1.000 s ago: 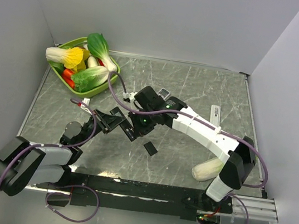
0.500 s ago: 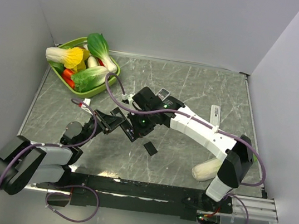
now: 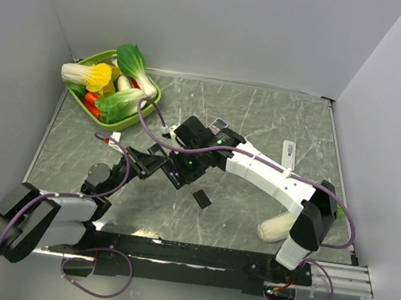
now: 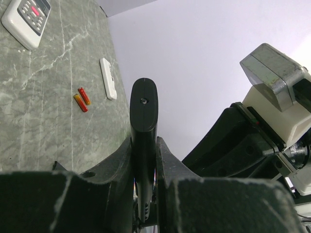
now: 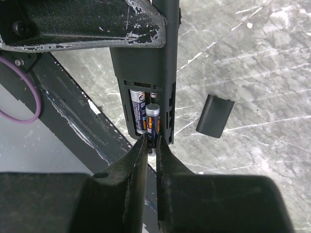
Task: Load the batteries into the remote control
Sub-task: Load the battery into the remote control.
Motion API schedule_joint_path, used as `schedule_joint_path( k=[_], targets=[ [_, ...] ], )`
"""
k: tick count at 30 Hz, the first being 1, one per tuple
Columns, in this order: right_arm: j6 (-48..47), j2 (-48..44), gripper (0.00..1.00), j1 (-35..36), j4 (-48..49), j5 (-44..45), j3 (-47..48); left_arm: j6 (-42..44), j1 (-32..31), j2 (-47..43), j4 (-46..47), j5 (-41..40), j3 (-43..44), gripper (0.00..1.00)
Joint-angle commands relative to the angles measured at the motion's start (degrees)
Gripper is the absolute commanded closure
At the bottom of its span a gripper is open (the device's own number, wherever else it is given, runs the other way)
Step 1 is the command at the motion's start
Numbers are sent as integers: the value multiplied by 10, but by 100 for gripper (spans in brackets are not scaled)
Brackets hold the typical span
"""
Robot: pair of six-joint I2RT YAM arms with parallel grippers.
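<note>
Two batteries (image 5: 152,119) at end edge of remote (image 5: 141,68), left pincer (image 4: 144,148) clenching it, right pincer (image 5: 151,141) straddling one, grip unclear

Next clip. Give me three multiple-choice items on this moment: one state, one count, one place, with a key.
1. The left gripper is:
A. shut on the black remote
B. wide open
C. shut on nothing

2. How many batteries show in the black remote's open compartment?
A. None
B. Two
C. Four

3. Where is the battery cover?
A. Clipped on the remote
B. Held by the left gripper
C. Lying on the table

Key:
1 A, the remote stands pinched edge-on between its jaws.
2 B, two show side by side there.
3 C, it lies flat, apart from the remote.
</note>
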Motion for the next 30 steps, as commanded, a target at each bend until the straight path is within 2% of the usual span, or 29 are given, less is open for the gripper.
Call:
schedule_joint_path(
  k=[1, 12, 30],
  targets=[
    [3, 20, 84, 4, -19, 36, 32, -31, -6, -13, 107, -8, 10, 98],
    [-1, 37, 80, 18, -45, 61, 67, -48, -18, -28, 77, -42, 5, 98],
    [-11, 39, 67, 27, -68, 93, 104, -57, -26, -29, 67, -48, 6, 98]
  ],
)
